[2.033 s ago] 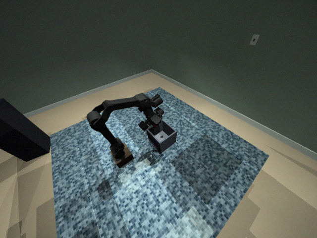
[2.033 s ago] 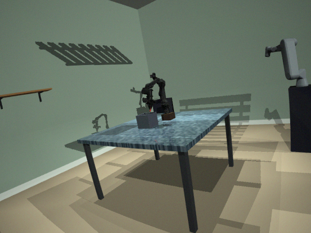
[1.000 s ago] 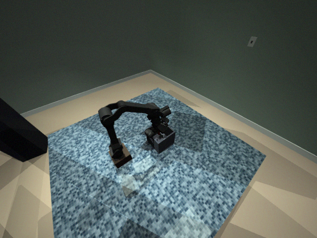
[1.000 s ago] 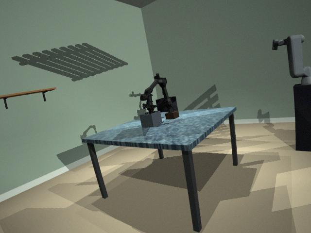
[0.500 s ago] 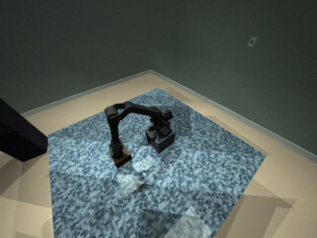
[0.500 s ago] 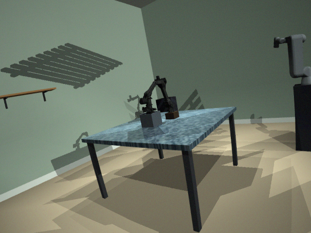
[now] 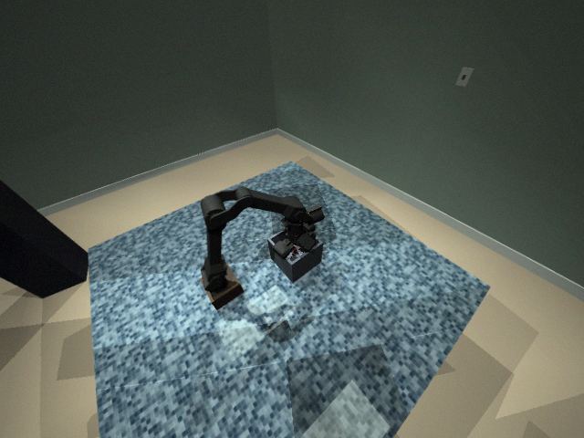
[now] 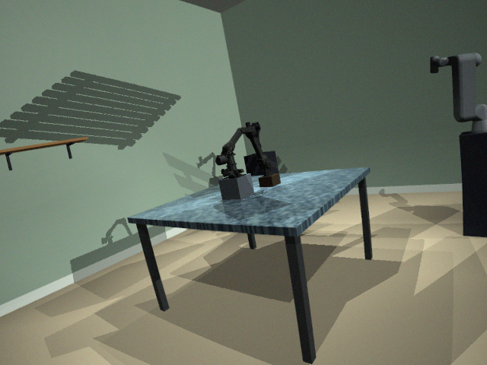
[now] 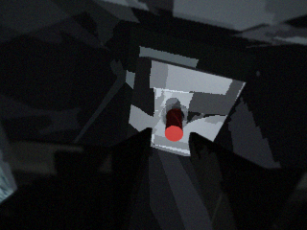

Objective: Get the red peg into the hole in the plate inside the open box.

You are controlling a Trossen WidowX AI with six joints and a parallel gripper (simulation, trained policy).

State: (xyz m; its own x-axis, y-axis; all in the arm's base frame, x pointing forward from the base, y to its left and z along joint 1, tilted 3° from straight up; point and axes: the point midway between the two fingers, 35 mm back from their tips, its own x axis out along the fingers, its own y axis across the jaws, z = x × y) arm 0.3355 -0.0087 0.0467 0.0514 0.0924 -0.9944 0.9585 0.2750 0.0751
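Red cylindrical peg [image 7: 296, 249] [image 9: 174, 133]: within the open grey box [image 7: 307, 265] [image 8: 237, 187] [image 9: 192, 40], inward from the edges of the blue mottled desk [image 7: 188, 306] [image 8: 220, 226] [image 9: 5, 188], at the plate hole; seating depth cannot be told. Black gripper [image 7: 296, 247] [image 8: 233, 174] [image 9: 170, 134]: fingers part-open, gripping nothing. Expect a light, stiff, possibly slippery peg; grasp its upper shank. You have no legible markings.
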